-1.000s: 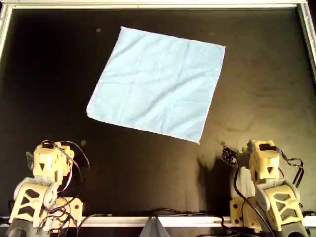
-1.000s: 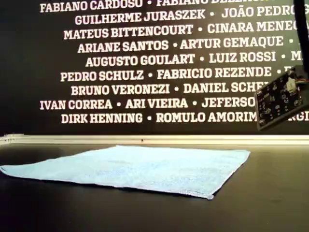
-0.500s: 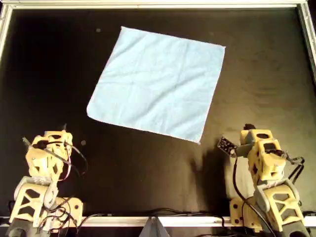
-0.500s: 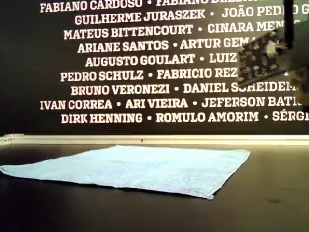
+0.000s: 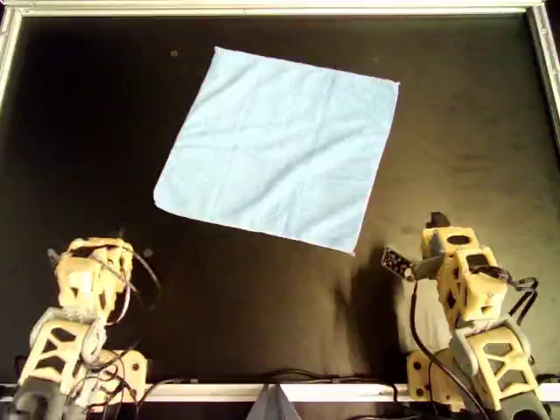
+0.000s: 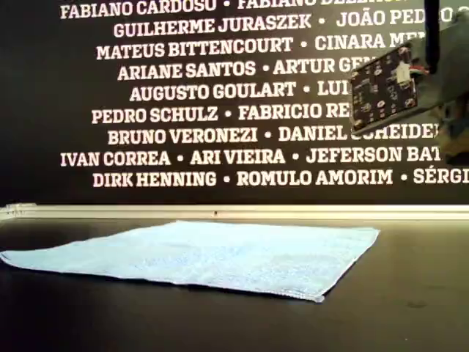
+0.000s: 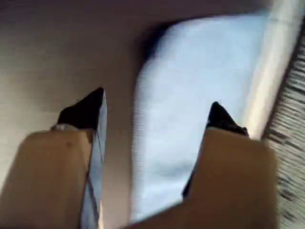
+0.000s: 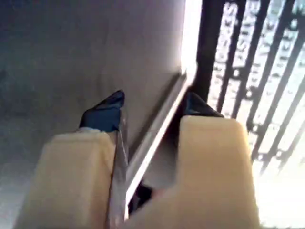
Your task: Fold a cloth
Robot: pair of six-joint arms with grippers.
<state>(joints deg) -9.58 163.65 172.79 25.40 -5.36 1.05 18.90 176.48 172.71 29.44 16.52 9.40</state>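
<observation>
The light blue cloth (image 5: 280,149) lies flat and spread out on the black table, turned at an angle; it also shows in the exterior view (image 6: 212,253). In the first wrist view my first gripper (image 7: 157,107) is open and empty, with the cloth (image 7: 190,95) ahead of it between the fingertips. In the second wrist view my second gripper (image 8: 155,98) is open and empty over bare table, facing the rail; no cloth shows there. One arm (image 5: 87,276) stands at the overhead view's lower left, another arm (image 5: 459,262) at its lower right, both short of the cloth. The wrist views do not show which arm is which.
A metal rail (image 5: 262,7) edges the table's far side, below a black wall with white names (image 6: 205,110). A small circuit board (image 6: 381,88) juts from the arm at the exterior view's right. Cables (image 5: 289,378) run along the near edge.
The arm at the overhead view's right has moved toward the cloth; its circuit board has shifted up and left in the exterior view. The other arm has shifted slightly. The cloth has not moved.
</observation>
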